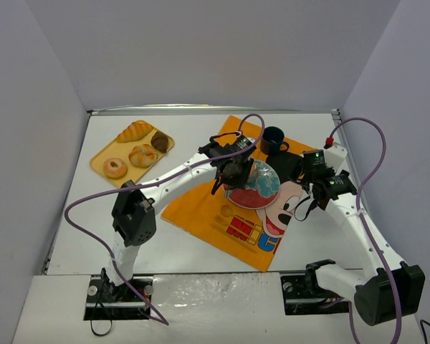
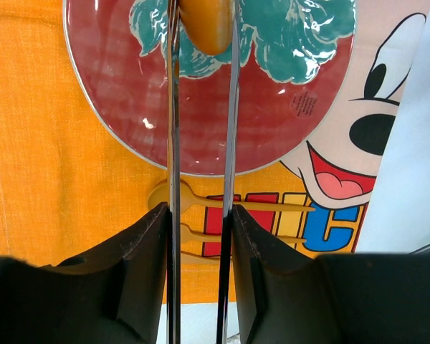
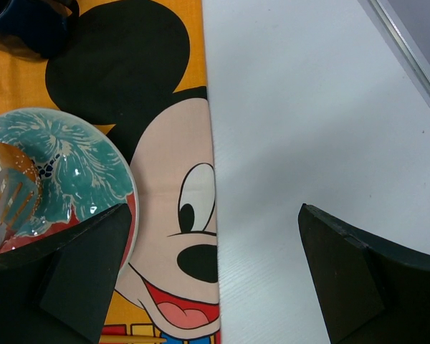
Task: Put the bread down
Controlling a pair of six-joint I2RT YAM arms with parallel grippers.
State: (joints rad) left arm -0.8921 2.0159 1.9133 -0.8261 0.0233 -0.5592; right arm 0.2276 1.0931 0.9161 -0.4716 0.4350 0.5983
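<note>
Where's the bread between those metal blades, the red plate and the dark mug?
Golden-brown bread piece (image 2: pixel 206 25), left wrist view: its rounded end.
Round red plate with teal pattern (image 2: pixel 258 129), left wrist view: bare red area.
Dark blue mug (image 1: pixel 273 136), top external view: its opening.

Mug just behind plate, spoon near its front, open table right of mat

The golden-brown bread roll runs off the top edge of the left wrist view, so only its lower end shows between the jaws. The red and teal round plate is cut off there too. From above, the left gripper covers the roll. The dark blue cup is clipped by the corner of the right wrist view.
</note>
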